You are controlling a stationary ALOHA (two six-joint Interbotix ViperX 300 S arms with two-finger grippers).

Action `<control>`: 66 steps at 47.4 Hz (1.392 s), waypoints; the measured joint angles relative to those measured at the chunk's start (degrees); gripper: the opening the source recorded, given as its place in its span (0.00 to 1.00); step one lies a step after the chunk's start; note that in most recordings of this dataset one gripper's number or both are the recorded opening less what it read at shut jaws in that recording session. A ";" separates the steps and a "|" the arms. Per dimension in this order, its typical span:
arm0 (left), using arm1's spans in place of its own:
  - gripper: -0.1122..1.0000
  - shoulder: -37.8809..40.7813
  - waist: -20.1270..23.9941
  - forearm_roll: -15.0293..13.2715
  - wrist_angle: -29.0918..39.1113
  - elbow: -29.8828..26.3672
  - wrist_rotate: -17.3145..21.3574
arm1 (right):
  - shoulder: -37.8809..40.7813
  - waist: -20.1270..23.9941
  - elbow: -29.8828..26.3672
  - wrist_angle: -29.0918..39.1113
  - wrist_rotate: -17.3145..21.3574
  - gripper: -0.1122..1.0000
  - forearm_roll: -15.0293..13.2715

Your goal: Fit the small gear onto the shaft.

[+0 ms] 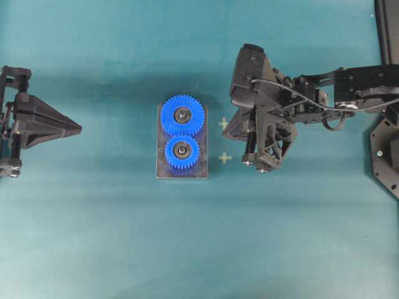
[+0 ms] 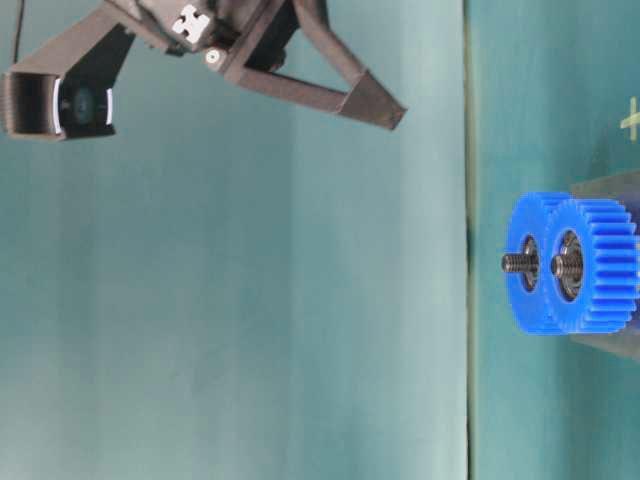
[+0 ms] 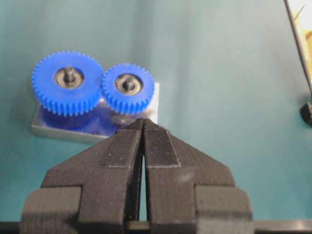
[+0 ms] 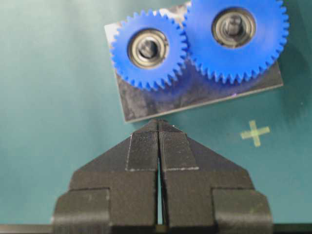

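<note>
gears sit both on the grey metal plate (image 1: 181, 168) in the middle of the teal tabletop (image 1: 93, 237): the small gear (image 1: 182, 149) is already down on its shaft (image 4: 146, 47), the silvery pin showing through the bearing hub, and its teeth mesh with the large gear (image 1: 182, 116) beside it on the same plate. judging from this, the fitting looks done. the small gear seems a light, stiff piece of hard plastic with a metal bearing in the centre; i think it is not fragile, but the toothed rim is a little slippery and the teeth could be marked by a hard squeeze. if it must be taken again, the best hold would be across the rim on the two free sides, away from the meshing side, and lifted straight up along the pin so it does not jam. the right tool (image 4: 158, 127) has its jaws fully together with nothing between them, and it is near the plate on the side of the small gear, apart from it. the left tool (image 3: 143, 126) is also closed and empty, well apart from the plate in the overhead view. two small yellow crosses (image 1: 223, 124) are marked on the tabletop between the plate and the right tool. only the large gear stands close to the small one; the other sides are free.
</note>
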 measured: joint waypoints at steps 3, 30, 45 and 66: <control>0.10 0.09 0.00 -0.09 0.00 0.00 -0.09 | 0.00 0.00 0.62 -0.35 0.09 0.08 0.00; 0.10 0.00 0.35 -0.09 -3.25 3.16 -0.62 | 0.00 0.88 5.71 -8.26 0.00 0.08 -0.09; 0.10 -0.26 1.32 -0.09 -5.98 4.13 -0.97 | 0.00 0.97 6.68 -9.67 0.00 0.08 -0.09; 0.10 -0.35 1.41 -0.09 -8.53 8.35 -0.79 | 0.00 1.14 10.11 -17.49 -0.09 0.08 -0.09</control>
